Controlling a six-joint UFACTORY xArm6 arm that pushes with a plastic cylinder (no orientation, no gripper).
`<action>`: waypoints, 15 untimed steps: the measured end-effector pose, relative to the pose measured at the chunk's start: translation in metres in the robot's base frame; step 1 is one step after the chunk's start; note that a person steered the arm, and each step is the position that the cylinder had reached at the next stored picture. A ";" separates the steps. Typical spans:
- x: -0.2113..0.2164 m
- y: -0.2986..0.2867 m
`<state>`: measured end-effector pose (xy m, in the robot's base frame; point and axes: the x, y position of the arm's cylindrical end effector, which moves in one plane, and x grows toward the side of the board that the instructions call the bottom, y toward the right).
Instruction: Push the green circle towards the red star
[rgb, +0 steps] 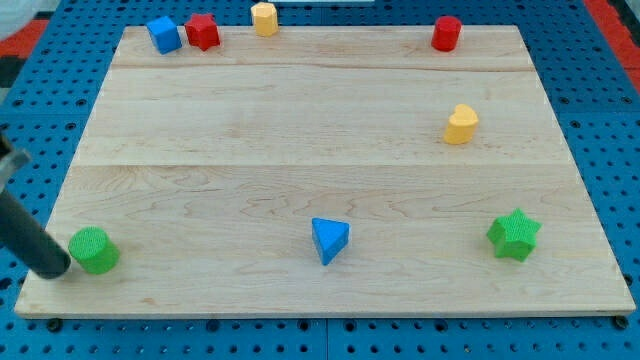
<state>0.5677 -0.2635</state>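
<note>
Circle (93, 250), green, sits at the frame's lower left with my tip (58, 268) touching its left side, no hand to open, so if you push straight right it slides wide of the red star (202, 31) at upper left.

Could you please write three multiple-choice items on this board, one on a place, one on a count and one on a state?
1. Where does the green circle lie?
A. view's bottom left
B. view's top right
C. centre

2. How many yellow blocks are on the board?
A. one
B. two
C. four

3. Where is my tip relative to the green circle?
A. far off at the view's top
B. right at its left side
C. beyond the green star

Answers: 1 A, it sits in that corner. 2 B, one at the top edge, one at the right. 3 B, the rod ends beside it.
</note>
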 end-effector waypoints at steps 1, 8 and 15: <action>-0.016 0.058; -0.068 0.071; -0.172 0.142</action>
<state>0.3954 -0.1211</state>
